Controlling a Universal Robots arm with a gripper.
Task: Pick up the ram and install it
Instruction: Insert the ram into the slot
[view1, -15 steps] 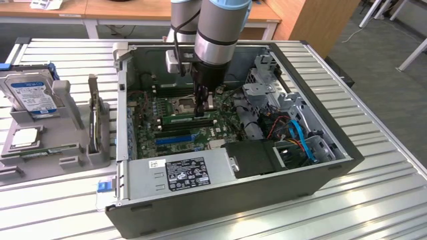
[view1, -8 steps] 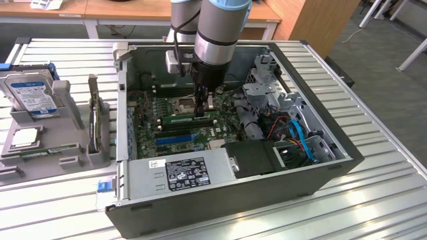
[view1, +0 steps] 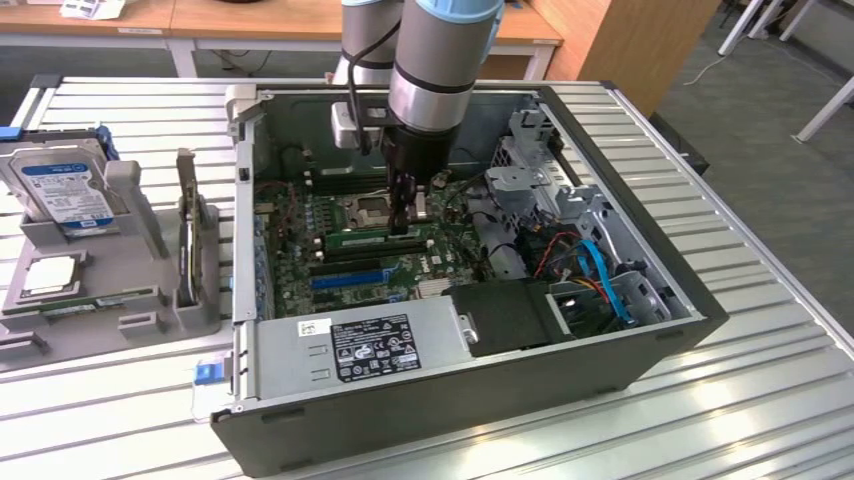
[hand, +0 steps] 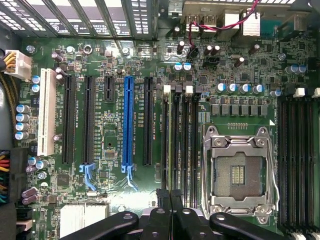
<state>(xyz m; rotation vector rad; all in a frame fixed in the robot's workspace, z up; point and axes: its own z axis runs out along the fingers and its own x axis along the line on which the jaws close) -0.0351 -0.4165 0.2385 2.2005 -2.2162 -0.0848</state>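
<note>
The ram (view1: 360, 240) is a thin green stick standing on edge in one of the long black slots of the motherboard (view1: 300, 225), inside the open computer case (view1: 627, 230). My gripper (view1: 404, 225) hangs straight down from the arm, shut, with its tips at the ram's top edge near the end closer to the exterior view's right. I cannot tell whether they touch it. In the wrist view the gripper (hand: 170, 196) has its black fingers pressed together over the row of memory slots (hand: 185, 145), beside the empty processor socket (hand: 239, 170).
A blue expansion slot (hand: 129, 125) and black card slots lie further along the board. The power supply (view1: 360, 345), drive cage (view1: 534, 170) and cables (view1: 594, 270) crowd the case. A grey fixture (view1: 127, 260) with a hard drive (view1: 60, 185) stands at the exterior view's left.
</note>
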